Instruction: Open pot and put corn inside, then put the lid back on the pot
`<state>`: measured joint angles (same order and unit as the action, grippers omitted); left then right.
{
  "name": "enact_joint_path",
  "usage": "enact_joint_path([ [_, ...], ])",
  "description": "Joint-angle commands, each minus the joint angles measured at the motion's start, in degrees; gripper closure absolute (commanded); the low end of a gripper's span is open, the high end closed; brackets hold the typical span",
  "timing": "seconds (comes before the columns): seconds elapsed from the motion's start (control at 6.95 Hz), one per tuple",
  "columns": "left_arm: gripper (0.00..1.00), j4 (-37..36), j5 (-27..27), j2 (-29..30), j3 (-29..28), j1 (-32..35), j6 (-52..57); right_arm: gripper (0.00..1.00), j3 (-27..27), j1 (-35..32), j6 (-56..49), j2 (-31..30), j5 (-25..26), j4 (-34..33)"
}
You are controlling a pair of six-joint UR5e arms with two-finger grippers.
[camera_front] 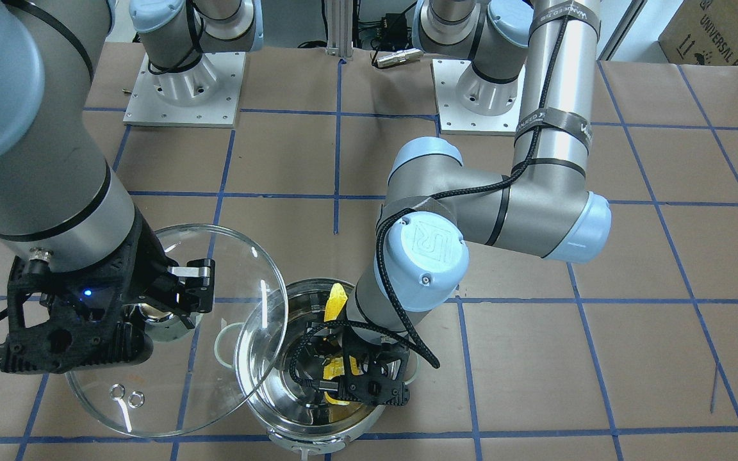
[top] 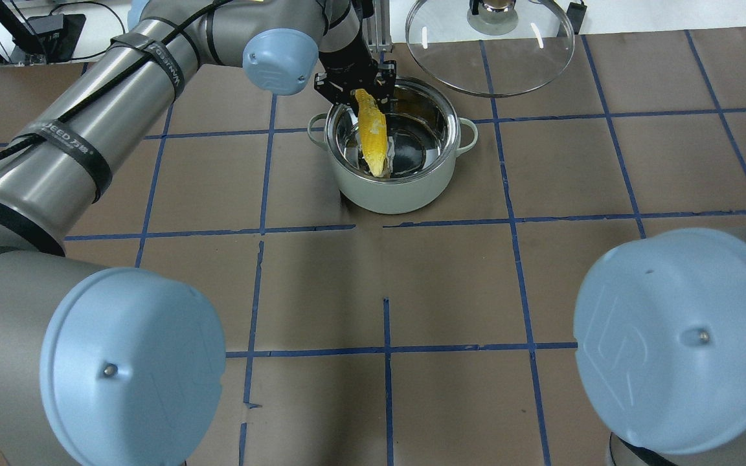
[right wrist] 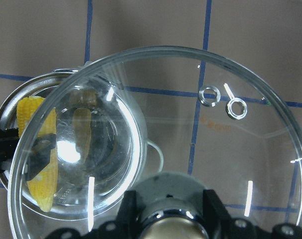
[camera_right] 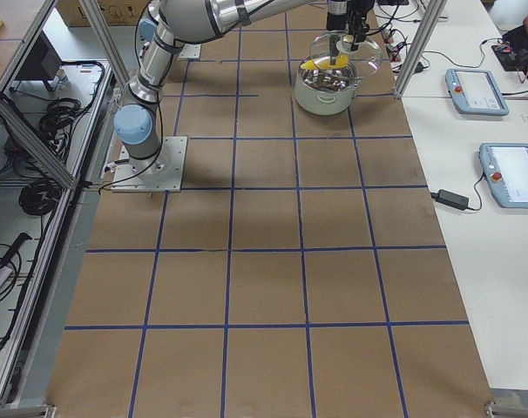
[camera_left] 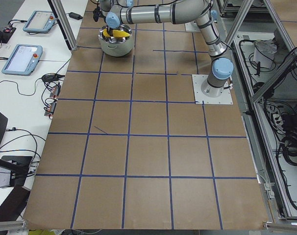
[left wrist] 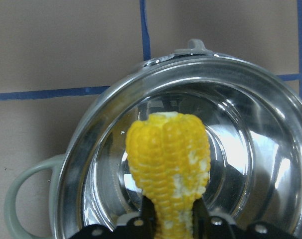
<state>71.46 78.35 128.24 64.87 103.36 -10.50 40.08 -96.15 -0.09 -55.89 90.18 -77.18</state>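
— Worktop surface?
— Brown sheet, blue tape grid.
— Items directly on it?
— Pot, upright, far centre. Two arm base plates, near side, by the robot.

We are in a robotics lab, not a kitchen. The table is covered in brown paper and marked into squares with blue tape. Two grey industrial arms, the left arm and the right arm, are each bolted to it through a metal plate. Aluminium posts frame the table. On the white bench beside it lie control tablets with screens, and loose cables run along the edges. A cardboard box printed "UNIVERSAL" sits behind. The only kitchen things we see are a pot, its glass lid and a corn cob.
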Motion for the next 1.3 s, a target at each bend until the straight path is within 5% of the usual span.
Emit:
enact_joint_path([
  [0.0, 0.00, 0.1, 0.0, -0.3, -0.2, -0.2, 0.0, 0.91, 0.0, 0.0, 0.0, 0.2, 0.0, 0.1],
  [0.43, 0.00, 5.2, 0.7, -5.7, 1.6, -5.8, 2.7, 0.91, 0.4, -0.7, 1.2, 1.0, -0.2, -0.8],
  [1.01, 0.00, 14.1, 8.8, -26.1, 17.6, -15.7, 11.9, 0.91, 1.5, -11.0, 11.9, 8.9, 1.1, -9.9],
  [1.15, 0.00, 19.1, 11.3, -29.0, 16.8, -16.2, 11.9, 0.91, 3.1, -11.2, 13.4, 9.3, 1.0, -9.9],
])
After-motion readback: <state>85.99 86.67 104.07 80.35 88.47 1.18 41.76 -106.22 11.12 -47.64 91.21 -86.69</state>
